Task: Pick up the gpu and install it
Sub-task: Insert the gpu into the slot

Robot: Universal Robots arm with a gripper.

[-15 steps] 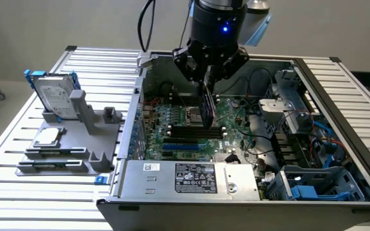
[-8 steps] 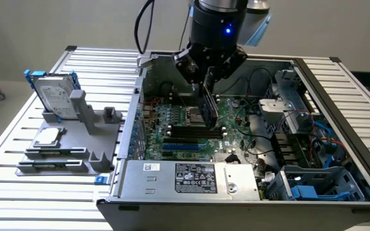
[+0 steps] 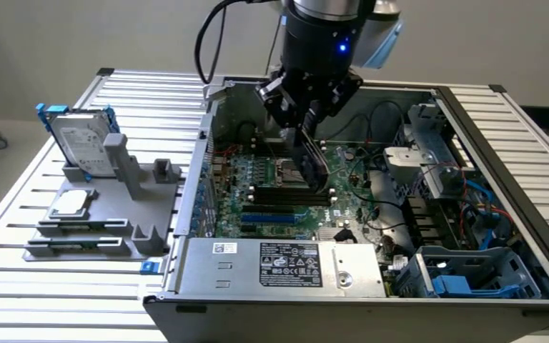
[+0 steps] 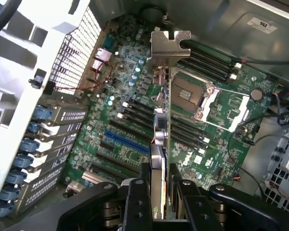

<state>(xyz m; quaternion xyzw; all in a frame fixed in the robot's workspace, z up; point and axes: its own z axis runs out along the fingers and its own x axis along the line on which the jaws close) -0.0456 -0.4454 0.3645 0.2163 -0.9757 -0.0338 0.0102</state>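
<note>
My gripper [image 3: 308,118] hangs over the open computer case [image 3: 351,304], shut on the gpu [image 3: 311,163]. The card points edge-down above the green motherboard [image 3: 255,182], near the CPU socket and the black slots. In the wrist view the gpu [image 4: 166,139] shows edge-on between the two black fingers [image 4: 137,204], its green board and black cover side by side, and its silver end bracket [image 4: 169,45] at the far end. The card floats above the motherboard [image 4: 221,110], over the black memory slots, with a blue slot [image 4: 127,142] off to one side.
A grey fixture [image 3: 98,214] at the exterior view's left holds a silver hard drive [image 3: 79,146] in a blue frame and a CPU [image 3: 72,204]. Inside the case are a power supply [image 3: 284,264], a blue drive cage [image 3: 475,275], cables [image 3: 389,207] and the perforated rear wall [image 4: 79,45].
</note>
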